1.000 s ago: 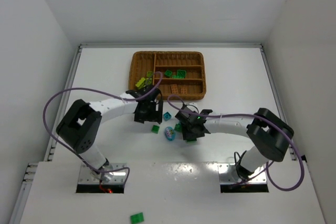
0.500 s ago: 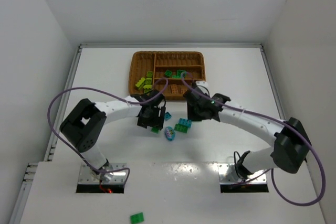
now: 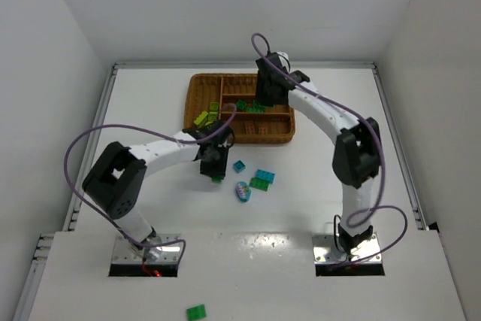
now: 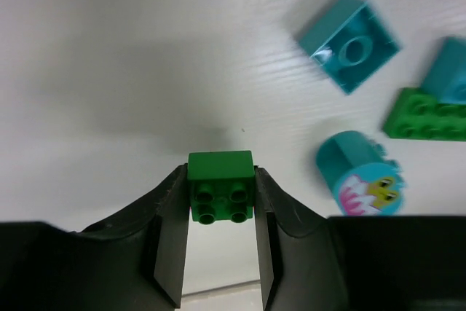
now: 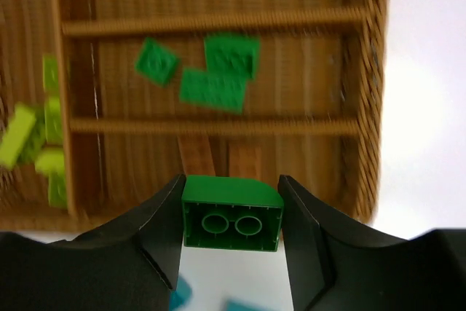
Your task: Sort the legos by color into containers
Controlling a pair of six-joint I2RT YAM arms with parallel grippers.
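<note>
The tray (image 3: 191, 103) is woven brown wicker, rectangular with rounded corners. Wicker dividers split it into long sections plus a narrow one at its left end in the overhead view. The bricks are all glossy hard plastic with round studs.

The left pincer (image 4: 220, 180) sits bottom middle of its wrist view, smooth black fingers pressed in on both sides of a small dark green brick (image 4: 220, 196) with four studs facing the camera. Can't tell if that brick touches the white table (image 4: 109, 71). Upper right there's a square teal brick (image 4: 348, 41) with one round ring on its face. At the right, a rounded teal piece (image 4: 360, 183) with a cartoon sticker lies near a flat green plate (image 4: 422, 114).

The right pincer (image 5: 231, 205) hangs over the tray, upper middle of the overhead view, pinching a wider green brick (image 5: 231, 216) with its hollow underside showing. In its wrist view, green bricks (image 5: 215, 71) lie in one long section, orange-brown ones (image 5: 218, 154) in the next, and lime ones (image 5: 36, 140) at the left edge.
</note>
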